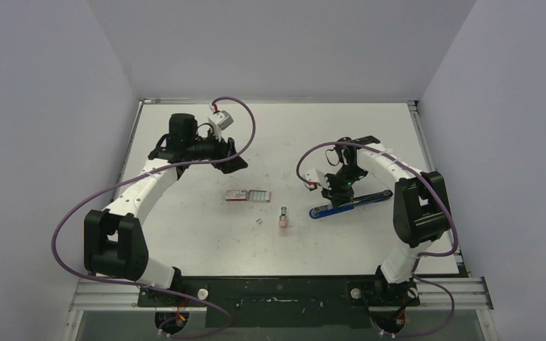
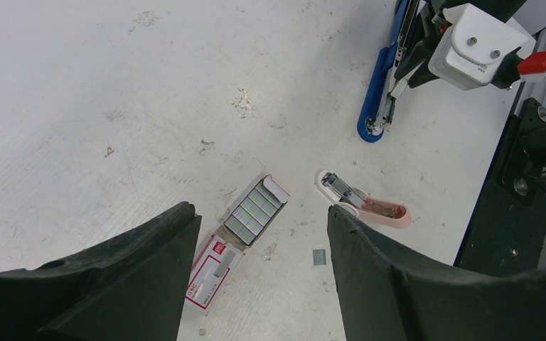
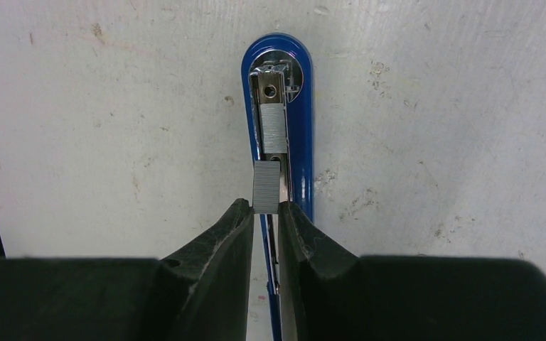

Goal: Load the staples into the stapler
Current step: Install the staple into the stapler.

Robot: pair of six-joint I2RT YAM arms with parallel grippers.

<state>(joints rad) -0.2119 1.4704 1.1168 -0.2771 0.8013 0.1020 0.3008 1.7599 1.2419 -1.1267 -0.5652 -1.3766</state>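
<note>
The blue stapler (image 1: 348, 204) lies open on the table at the right, its metal channel facing up. My right gripper (image 3: 264, 206) hangs right over it, shut on a short grey staple strip (image 3: 266, 186) that hovers just above the channel. Another strip (image 3: 274, 128) lies in the channel near the stapler's rounded blue end (image 3: 302, 106). The red-and-white staples box (image 2: 213, 266) lies mid-table with its tray of staples (image 2: 254, 209) slid out. My left gripper (image 2: 259, 208) is high above that box, open and empty.
A small pink stapler-like block (image 2: 370, 204) lies between the box and the blue stapler (image 2: 380, 78). One loose staple strip (image 2: 318, 257) rests on the table beside it. The right arm's white camera mount (image 2: 469, 46) stands over the blue stapler.
</note>
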